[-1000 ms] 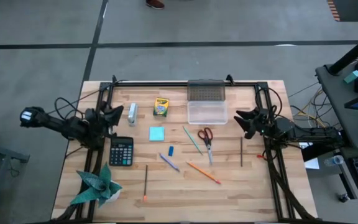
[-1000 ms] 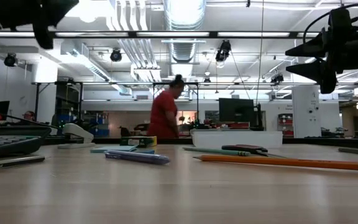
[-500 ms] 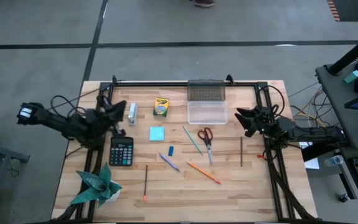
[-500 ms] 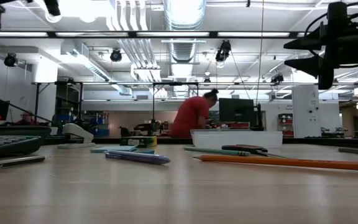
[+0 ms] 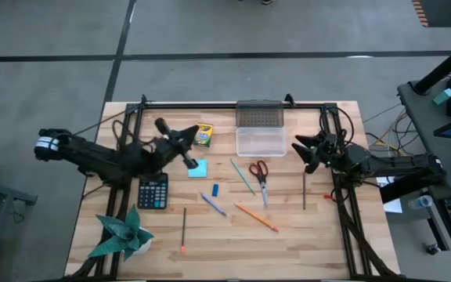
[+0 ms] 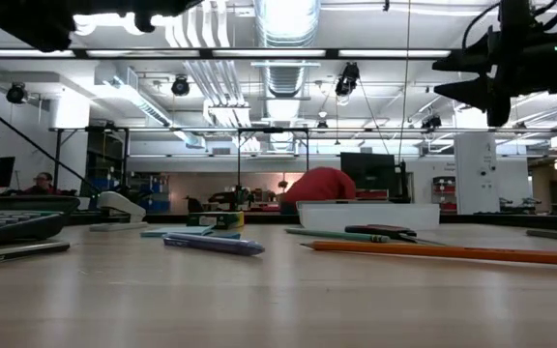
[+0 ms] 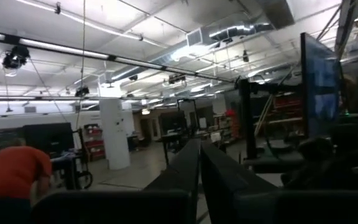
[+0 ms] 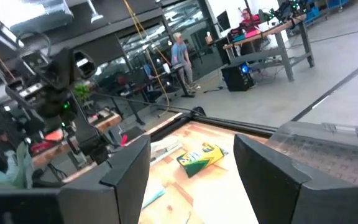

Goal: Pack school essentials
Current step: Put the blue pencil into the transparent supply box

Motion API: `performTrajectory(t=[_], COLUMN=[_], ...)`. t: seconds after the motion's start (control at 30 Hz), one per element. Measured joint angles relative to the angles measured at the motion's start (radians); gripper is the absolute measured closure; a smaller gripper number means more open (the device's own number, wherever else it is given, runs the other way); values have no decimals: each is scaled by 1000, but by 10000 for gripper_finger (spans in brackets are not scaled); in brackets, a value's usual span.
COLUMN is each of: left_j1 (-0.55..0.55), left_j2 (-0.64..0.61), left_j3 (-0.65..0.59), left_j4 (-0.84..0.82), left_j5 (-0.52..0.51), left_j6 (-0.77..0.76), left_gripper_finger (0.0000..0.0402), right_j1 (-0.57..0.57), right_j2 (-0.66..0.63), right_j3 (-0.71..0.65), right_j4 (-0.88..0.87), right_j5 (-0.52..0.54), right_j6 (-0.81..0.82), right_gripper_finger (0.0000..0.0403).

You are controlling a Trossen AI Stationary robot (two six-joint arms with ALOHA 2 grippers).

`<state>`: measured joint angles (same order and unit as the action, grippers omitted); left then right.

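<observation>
My left gripper (image 5: 190, 160) is shut and hangs in the air by the crayon box, touching nothing; its wrist view shows the shut fingers (image 7: 199, 168) pointing level into the room. My right gripper (image 5: 298, 149) is open, raised near the table's right side beside the clear container (image 5: 261, 142); its fingers (image 8: 129, 165) stand partway apart. Lying flat on the table are the crayon box (image 5: 203, 135), blue eraser (image 5: 215, 189), red-handled scissors (image 5: 258, 171), green pencil (image 5: 242, 176), orange pencil (image 5: 256, 217), blue pen (image 5: 214, 204) and two dark pencils (image 5: 184, 229) (image 5: 304, 190).
The container's lid (image 5: 260, 117) lies behind the container at the far edge. A black calculator (image 5: 153, 190) and a green folded-paper plant (image 5: 122, 233) sit at the near left. A white stapler (image 6: 119, 205) lies under the left arm. A person in red bends over beyond the table (image 6: 319, 184).
My left arm has swung from the table's left side toward its middle, and its gripper now hangs by the crayon box. My right gripper has risen slightly. The things on the table have not moved. The person in red has walked rightward and bent down.
</observation>
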<state>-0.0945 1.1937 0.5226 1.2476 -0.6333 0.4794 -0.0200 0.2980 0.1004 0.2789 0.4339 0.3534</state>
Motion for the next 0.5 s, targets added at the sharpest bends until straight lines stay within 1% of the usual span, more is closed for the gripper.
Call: performTrajectory(t=[0.17,0.23,0.37,0.5], left_j1=[40,53,64,63], left_j2=[89,107,112,82], left_j3=[31,46,66,62], left_j4=[-2,-2,1,1], left_j5=[-1,-6,-36,-39], left_j6=[-1,7,89,163], left_gripper_finger=[402,402,402,402], right_j1=[0,0,0,0], right_j2=[101,140,230,325], right_j3=[96,137,232,340], right_j4=[-91,-132,-215,-311], right_j5=[0,0,0,0], right_j6=[-11,-12,-9,-2], right_gripper_finger=[184,184,184,184])
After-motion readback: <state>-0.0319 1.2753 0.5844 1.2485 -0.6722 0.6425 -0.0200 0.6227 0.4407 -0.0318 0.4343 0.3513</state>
